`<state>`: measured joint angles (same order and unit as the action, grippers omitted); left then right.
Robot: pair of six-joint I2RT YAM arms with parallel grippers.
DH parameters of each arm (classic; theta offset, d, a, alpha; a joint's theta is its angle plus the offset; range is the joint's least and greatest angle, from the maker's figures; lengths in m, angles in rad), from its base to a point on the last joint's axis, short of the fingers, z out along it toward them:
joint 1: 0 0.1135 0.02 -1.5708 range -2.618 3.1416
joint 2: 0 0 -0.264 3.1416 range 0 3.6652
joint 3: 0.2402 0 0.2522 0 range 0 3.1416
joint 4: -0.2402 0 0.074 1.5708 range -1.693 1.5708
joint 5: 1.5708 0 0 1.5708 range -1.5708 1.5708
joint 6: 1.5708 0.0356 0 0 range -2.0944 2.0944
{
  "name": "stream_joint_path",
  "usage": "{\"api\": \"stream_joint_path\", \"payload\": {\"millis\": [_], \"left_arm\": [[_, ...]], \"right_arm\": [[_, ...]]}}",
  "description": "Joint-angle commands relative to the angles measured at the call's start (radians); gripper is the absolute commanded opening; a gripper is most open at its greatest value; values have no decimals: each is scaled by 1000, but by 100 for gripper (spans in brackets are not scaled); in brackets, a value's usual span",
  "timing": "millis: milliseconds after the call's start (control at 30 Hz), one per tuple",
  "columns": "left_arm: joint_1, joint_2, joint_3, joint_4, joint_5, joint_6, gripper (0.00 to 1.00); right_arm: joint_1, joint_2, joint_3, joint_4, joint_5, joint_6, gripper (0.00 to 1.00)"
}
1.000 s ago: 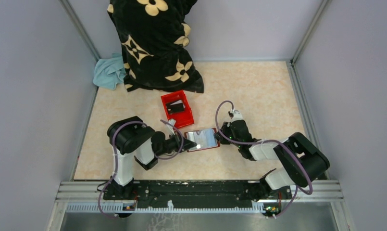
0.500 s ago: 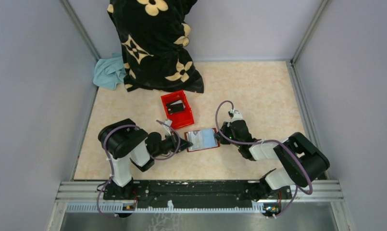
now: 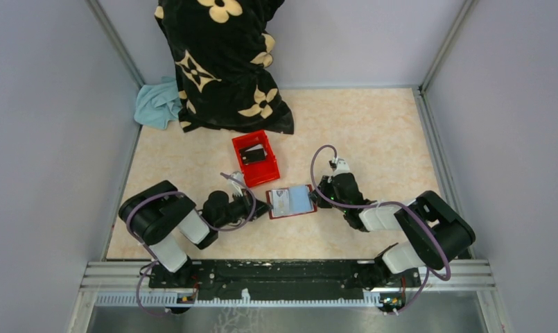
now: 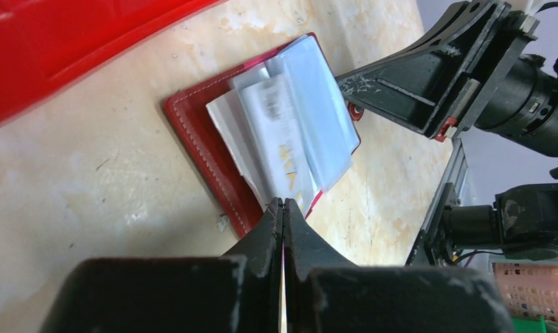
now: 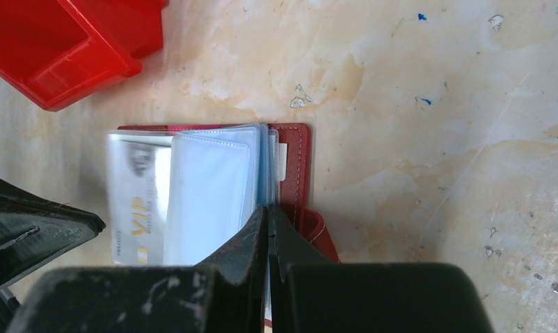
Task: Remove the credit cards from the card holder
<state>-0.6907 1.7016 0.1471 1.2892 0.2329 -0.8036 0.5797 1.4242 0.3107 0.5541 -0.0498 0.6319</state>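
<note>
On the marbled table (image 3: pixel 373 139), a thin, probably slick card (image 4: pixel 276 132) is just off the tips of the shut, empty left gripper (image 4: pixel 284 202); the wallet (image 5: pixel 300 159) is pinned under the shut right gripper (image 5: pixel 267 211).

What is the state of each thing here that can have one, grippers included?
card holder, open, lying flat.
credit card, partly out of its sleeve.
left gripper, shut, tips at the credit card's edge.
right gripper, shut, tips at the card holder's opposite side.
red box, upright, open on top, a dark thing inside.
blue cloth, crumpled.
</note>
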Motion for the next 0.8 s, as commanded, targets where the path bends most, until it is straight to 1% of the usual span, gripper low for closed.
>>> {"api": "stream_joint_path", "payload": {"millis": [0, 300, 467, 600, 700, 767], "left_arm": [[5, -38, -27, -25, -23, 34, 0], [5, -162, -37, -184, -72, 85, 0], [5, -213, -8, -289, -84, 113, 0], [5, -212, 18, -329, -96, 122, 17], [5, -204, 25, -330, -94, 125, 26], [5, -199, 26, -324, -88, 123, 27]], "right_arm": [[-6, 42, -10, -145, 18, -20, 0], [-6, 41, -10, -145, 17, -23, 0], [-6, 44, -10, -141, 13, -22, 0], [-6, 45, -11, -141, 13, -22, 0], [-6, 43, -10, -141, 13, -22, 0], [-5, 36, -12, -139, 13, -26, 0]]}}
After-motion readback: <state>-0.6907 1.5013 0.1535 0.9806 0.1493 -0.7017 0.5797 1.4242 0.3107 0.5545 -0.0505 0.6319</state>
